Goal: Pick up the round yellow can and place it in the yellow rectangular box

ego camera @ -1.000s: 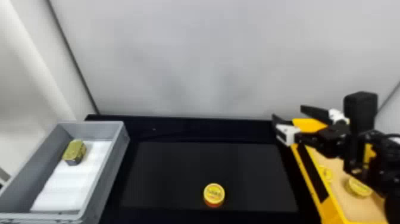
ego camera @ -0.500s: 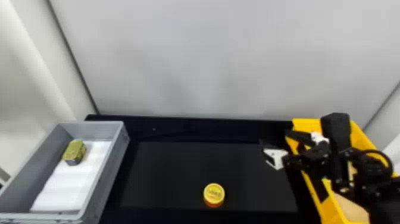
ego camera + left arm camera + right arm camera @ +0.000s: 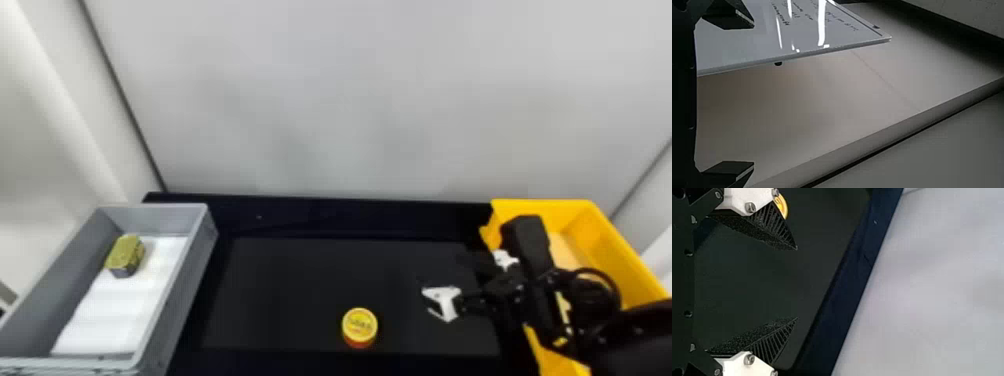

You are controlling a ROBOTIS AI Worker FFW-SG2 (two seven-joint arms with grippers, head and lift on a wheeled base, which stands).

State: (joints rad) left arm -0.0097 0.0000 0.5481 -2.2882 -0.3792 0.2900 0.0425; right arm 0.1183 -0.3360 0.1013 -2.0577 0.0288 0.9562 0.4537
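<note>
Right claw: released, its two fingers spread wide with nothing between them, over the right part of the dark surface
Left claw: also released and empty, away from the work over a pale panel
Round yellow can: on the surface, about midway between the left and right edges and toward the near edge, apart from both claws
Way to the can: from the right claw, toward the surface's left edge and a little toward its near edge; that sideways offset looks like what the coming move must close
Can's axis: upright, lid up; being round, it should offer no favoured side to grip
Nearer arm: the right one, so the pick seems its job
Yellow rectangular box: at the surface's right edge, behind the right claw as it faces the can
Grey bin: at the left edge, with a gold tin inside
Hard to make out: black fingers on black in the head view; in the right wrist view a yellow curve, probably the can, mostly masked by one finger
Hidden or cut off: much of the box's inside behind the right arm, and the surface's near edge
</note>
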